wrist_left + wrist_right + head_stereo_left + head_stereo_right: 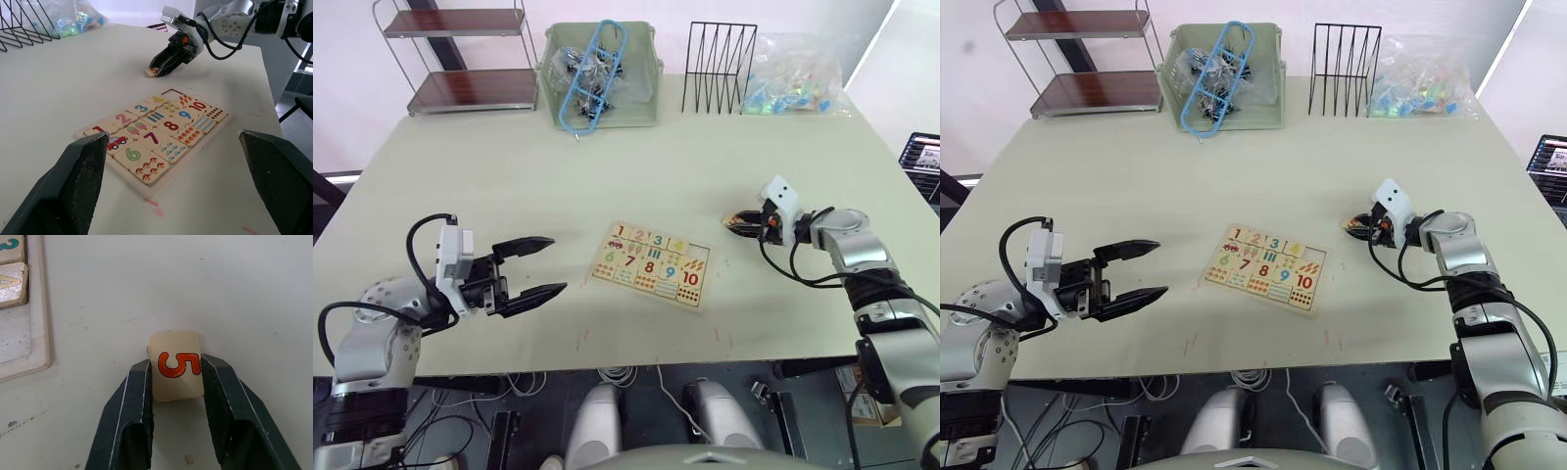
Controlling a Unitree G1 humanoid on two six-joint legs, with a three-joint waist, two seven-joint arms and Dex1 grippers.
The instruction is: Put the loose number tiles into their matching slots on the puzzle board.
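The puzzle board [651,264] lies flat near the middle of the pale table [509,186], turned a little askew, with nearly all its squares filled by number tiles; one slot [172,92] in the upper row, at the far corner beside the yellow 4, stands bare. The loose tile [176,364], cream-coloured with an orange 5, lies on the table well to the robot's right of the board, near that bare corner. The right gripper [176,377] is closed on this tile: its two black fingers [139,396] press against opposite edges of it, with the numeral showing between them, and the tile appears to rest on the table surface. The left gripper [533,266] hangs above the table to the robot's left of the board, apart from it, its fingers spread wide and holding nothing. Along the far edge of the table stand a two-tier wire shelf [465,59], a green bin [602,78] with a blue hanger-like frame sticking out of it, a black wire rack [717,69] and a clear bag of small coloured pieces [795,78].
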